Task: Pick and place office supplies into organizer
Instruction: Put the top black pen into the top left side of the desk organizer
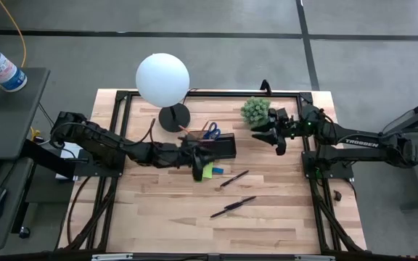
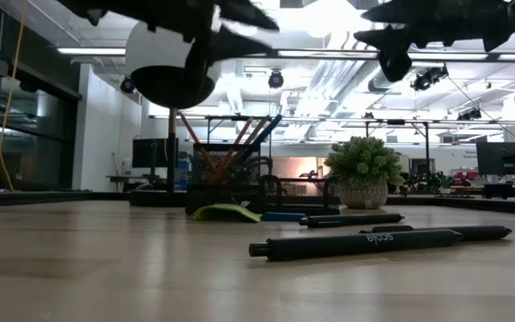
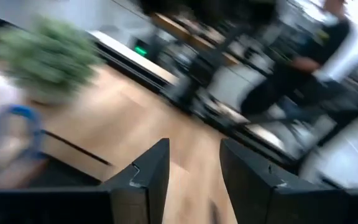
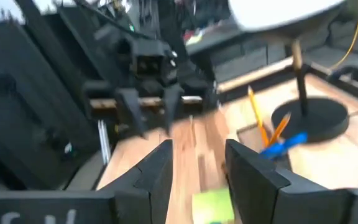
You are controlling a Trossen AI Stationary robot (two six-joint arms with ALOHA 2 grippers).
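1. One organizer (image 1: 220,145) is seen near the middle of the desk (image 1: 165,210), just in front of the lamp (image 1: 163,80). Orange pencils (image 2: 206,148) and blue-handled scissors (image 1: 210,131) stand in it.
2. One green pad (image 1: 207,171) and one small blue block (image 1: 218,170) lie just in front of the organizer, touching or nearly so.
3. Three dark pens lie loose on the desk: one pen (image 1: 234,178) near the block, the other two together farther toward the front edge, well apart from the organizer.
4. One potted plant (image 1: 255,111) stands to the right of the organizer.
5. The left arm is stretched high across the desk; the left gripper (image 1: 197,165) is held high over the organizer. Its fingers (image 3: 151,180) are parted by a narrow gap and nothing is held.
6. The right gripper (image 1: 280,142) is held above the desk just beside the plant. Its fingers (image 4: 157,168) are parted and empty.
7. The desk is of light wood planks with a black frame; beyond it, a lit workshop with ceiling ducts and monitors is seen.
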